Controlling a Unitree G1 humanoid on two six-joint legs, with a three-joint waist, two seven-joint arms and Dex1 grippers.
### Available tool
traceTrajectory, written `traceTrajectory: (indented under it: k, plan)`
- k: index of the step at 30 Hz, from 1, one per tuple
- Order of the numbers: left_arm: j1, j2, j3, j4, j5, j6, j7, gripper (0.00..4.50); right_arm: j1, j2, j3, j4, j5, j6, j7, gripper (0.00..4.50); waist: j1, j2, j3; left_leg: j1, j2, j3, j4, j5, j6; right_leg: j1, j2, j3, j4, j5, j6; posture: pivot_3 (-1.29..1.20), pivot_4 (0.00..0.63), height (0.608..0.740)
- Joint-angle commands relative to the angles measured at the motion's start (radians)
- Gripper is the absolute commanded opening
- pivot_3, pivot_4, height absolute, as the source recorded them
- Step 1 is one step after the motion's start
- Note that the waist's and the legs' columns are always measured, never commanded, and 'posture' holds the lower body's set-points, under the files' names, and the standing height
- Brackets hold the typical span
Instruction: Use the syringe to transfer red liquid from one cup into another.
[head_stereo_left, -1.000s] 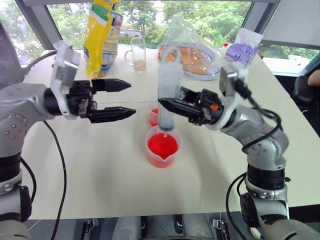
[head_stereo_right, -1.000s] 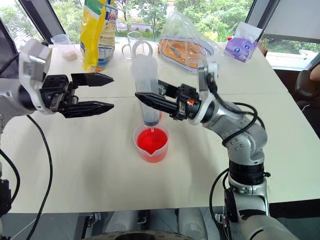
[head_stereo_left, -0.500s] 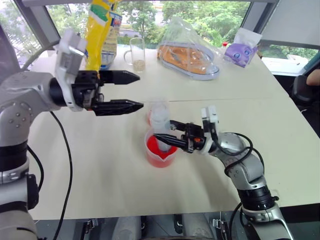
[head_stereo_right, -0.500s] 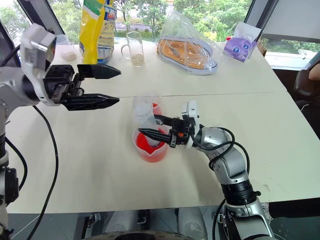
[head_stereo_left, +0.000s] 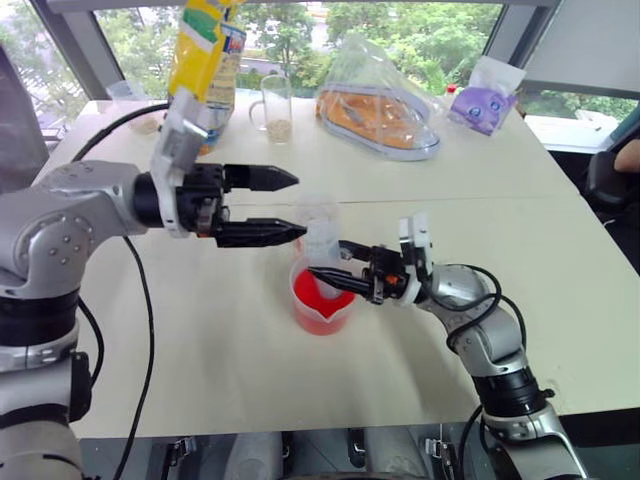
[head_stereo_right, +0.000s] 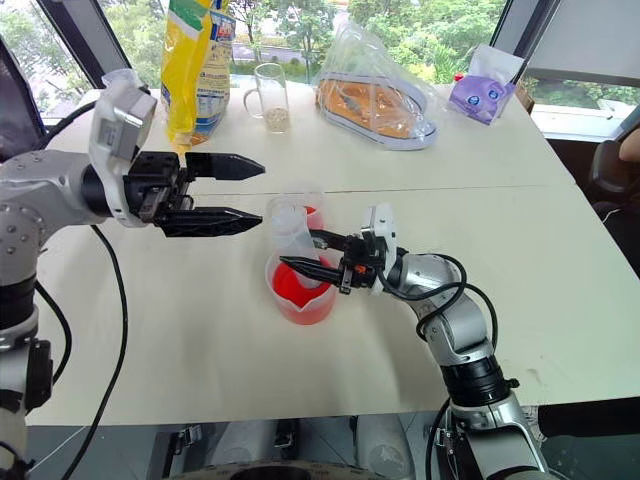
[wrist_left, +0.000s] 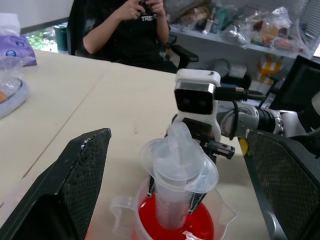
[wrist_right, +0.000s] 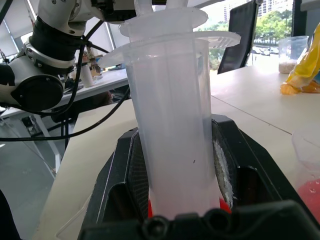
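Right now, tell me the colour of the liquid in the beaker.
Bright red liquid; the right eye view shows it best.

The syringe (head_stereo_right: 287, 240) stands in the beaker (head_stereo_right: 300, 300) between the right gripper's (head_stereo_right: 300, 262) fingers, the small cup (head_stereo_right: 311, 215) just behind, the left gripper (head_stereo_right: 250, 192) beside its top.

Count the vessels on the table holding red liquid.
2. The spouted beaker under the syringe held by the right gripper, and the small cup just behind it, partly hidden.

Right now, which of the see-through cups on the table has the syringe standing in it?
The wide spouted beaker of red liquid, nearest the robot; the right gripper holds the syringe upright in it. The narrow cup sits just behind; the handled mug stands far back.
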Motion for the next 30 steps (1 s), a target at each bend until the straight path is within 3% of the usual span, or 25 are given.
traceTrajectory:
  k: [1, 8, 12, 18, 30]
  plan:
    - [0.004, -0.013, -0.006, -0.027, -0.009, 0.002, 0.005, 4.5, -0.016, -0.002, 0.002, -0.02, 0.002, -0.016, 0.006, 1.4, 0.001, 0.0, 0.0, 0.0, 0.0, 0.0, 0.0, 0.0, 0.0, 0.0, 0.0, 0.0, 0.0, 0.0, 0.0, 0.0, 0.15, 0.74]
    - [0.015, -0.028, -0.04, -0.017, 0.026, -0.021, -0.01, 4.5, -0.02, -0.007, 0.003, -0.033, 0.003, -0.008, 0.001, 1.4, 0.0, 0.0, 0.0, 0.0, 0.0, 0.0, 0.0, 0.0, 0.0, 0.0, 0.0, 0.0, 0.0, 0.0, 0.0, 0.0, 0.15, 0.74]
    - [0.017, -0.04, -0.05, -0.014, 0.035, -0.029, -0.017, 3.25, -0.02, -0.009, 0.003, -0.038, 0.004, -0.005, -0.003, 1.4, 0.0, 0.0, 0.0, 0.0, 0.0, 0.0, 0.0, 0.0, 0.0, 0.0, 0.0, 0.0, 0.0, 0.0, 0.0, 0.0, 0.15, 0.74]
    - [0.015, -0.055, -0.057, -0.011, 0.038, -0.029, -0.02, 0.05, -0.02, -0.011, 0.004, -0.043, 0.006, 0.001, -0.005, 1.4, 0.0, 0.0, 0.0, 0.0, 0.0, 0.0, 0.0, 0.0, 0.0, 0.0, 0.0, 0.0, 0.0, 0.0, 0.0, 0.0, 0.15, 0.74]
    - [-0.007, -0.067, -0.016, 0.007, 0.021, -0.025, -0.013, 0.05, -0.012, -0.019, 0.008, -0.047, 0.017, 0.013, 0.002, 1.4, 0.0, 0.0, 0.0, 0.0, 0.0, 0.0, 0.0, 0.0, 0.0, 0.0, 0.0, 0.0, 0.0, 0.0, 0.0, 0.0, 0.15, 0.74]
